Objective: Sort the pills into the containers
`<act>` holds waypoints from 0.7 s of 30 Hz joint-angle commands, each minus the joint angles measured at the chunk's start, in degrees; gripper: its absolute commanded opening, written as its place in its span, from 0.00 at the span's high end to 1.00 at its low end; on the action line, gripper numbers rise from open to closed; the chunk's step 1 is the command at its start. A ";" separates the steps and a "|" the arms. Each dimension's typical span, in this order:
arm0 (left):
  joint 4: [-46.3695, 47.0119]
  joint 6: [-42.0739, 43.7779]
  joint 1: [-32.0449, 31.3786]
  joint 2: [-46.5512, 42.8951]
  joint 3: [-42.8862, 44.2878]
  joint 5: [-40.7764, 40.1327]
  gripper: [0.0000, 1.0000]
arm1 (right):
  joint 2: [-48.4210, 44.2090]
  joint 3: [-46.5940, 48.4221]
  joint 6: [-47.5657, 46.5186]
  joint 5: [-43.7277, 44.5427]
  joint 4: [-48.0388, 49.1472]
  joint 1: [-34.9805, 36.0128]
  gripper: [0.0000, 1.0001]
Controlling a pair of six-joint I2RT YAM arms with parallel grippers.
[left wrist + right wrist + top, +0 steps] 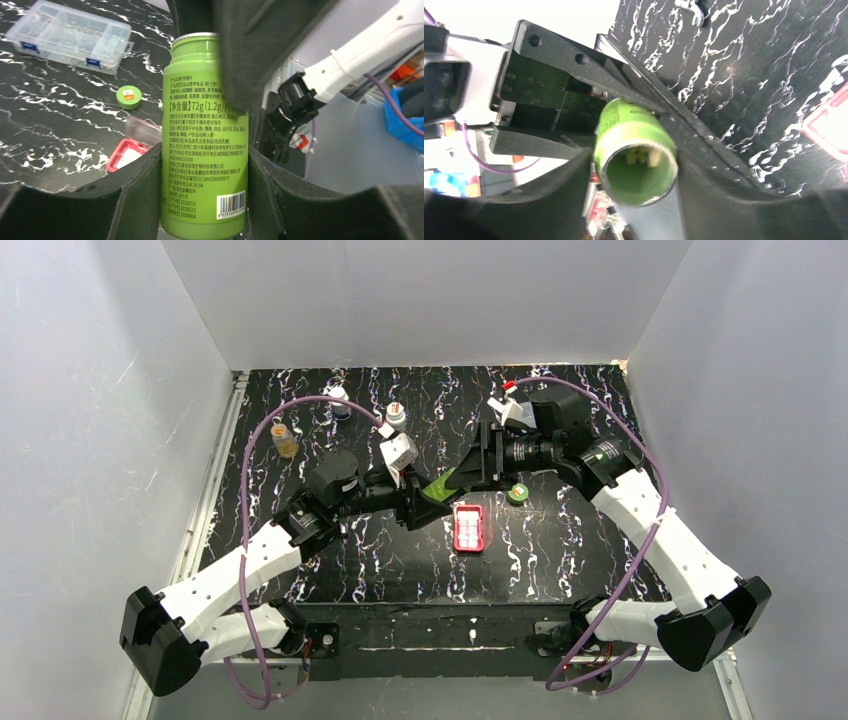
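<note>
My left gripper (pixel 202 167) is shut on a green bottle (pixel 205 130) printed with text, holding it by its lower body above the table. The bottle (pixel 438 487) lies tilted between the two arms, left of the red pill case (pixel 468 527). Its mouth (pixel 638 172) is uncapped, and several pale pills (pixel 641 157) sit deep inside. My right gripper (pixel 636 170) stands open around the bottle's mouth, with a gap on the left side. The case (pixel 124 155) shows whitish containers, and its clear lid (pixel 143 131) stands open.
The green cap (pixel 517 493) lies on the black marbled table right of the case. Three small bottles (pixel 285 440) (pixel 340 403) (pixel 396 416) stand at the back left. A clear plastic organiser box (pixel 75 32) sits farther off. White walls enclose the table.
</note>
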 commanded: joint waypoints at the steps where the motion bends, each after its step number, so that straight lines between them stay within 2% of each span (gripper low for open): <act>1: 3.34 3.72 -0.09 -1.43 -3.31 -5.23 1.00 | -2.97 -1.18 -2.85 7.65 -0.54 -1.45 0.02; 6: 4.11 5.25 -0.07 -1.74 -6.54 -7.82 1.00 | -5.42 -3.79 -3.66 10.00 -0.71 -5.01 0.02; 13: 5.78 5.51 -0.05 -1.53 -9.89 -11.61 1.00 | -6.72 -13.24 -5.83 18.31 0.94 -7.69 0.04; 16: 7.24 6.25 -0.46 -1.51 -11.67 -12.29 1.00 | -5.91 -17.56 -6.50 21.96 2.45 -7.70 0.18; 21: 6.79 9.17 -2.45 0.37 -12.62 -14.20 1.00 | -3.53 -21.45 -7.34 25.30 4.11 -7.72 0.33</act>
